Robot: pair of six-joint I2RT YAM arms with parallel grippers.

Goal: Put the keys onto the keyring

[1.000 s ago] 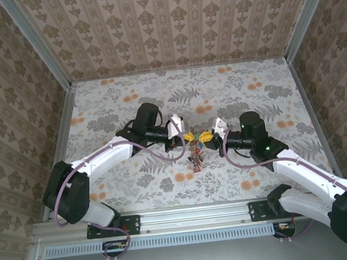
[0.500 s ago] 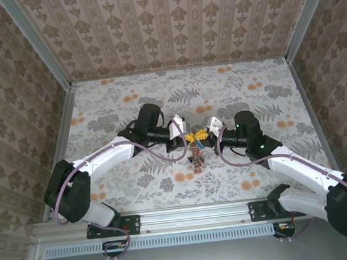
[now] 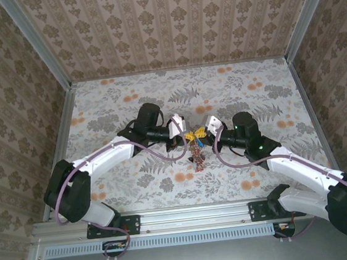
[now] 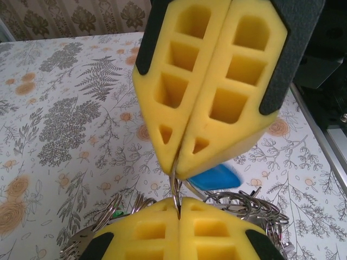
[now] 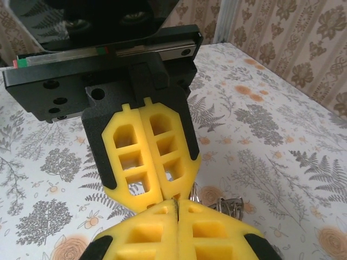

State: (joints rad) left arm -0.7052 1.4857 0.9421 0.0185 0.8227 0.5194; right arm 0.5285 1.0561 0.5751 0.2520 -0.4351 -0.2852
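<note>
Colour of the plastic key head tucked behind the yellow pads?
Blue key head; clearest in the left wrist view.

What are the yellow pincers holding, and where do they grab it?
The left pincer and right pincer, both shut tip to tip, pinch what looks like the keyring by its thin silver wire.

The right hand (image 3: pixel 200 134) has moved leftward, narrowing its gap to the left hand (image 3: pixel 185 136).

Overhead view, two opposed wrist close-ups
</note>
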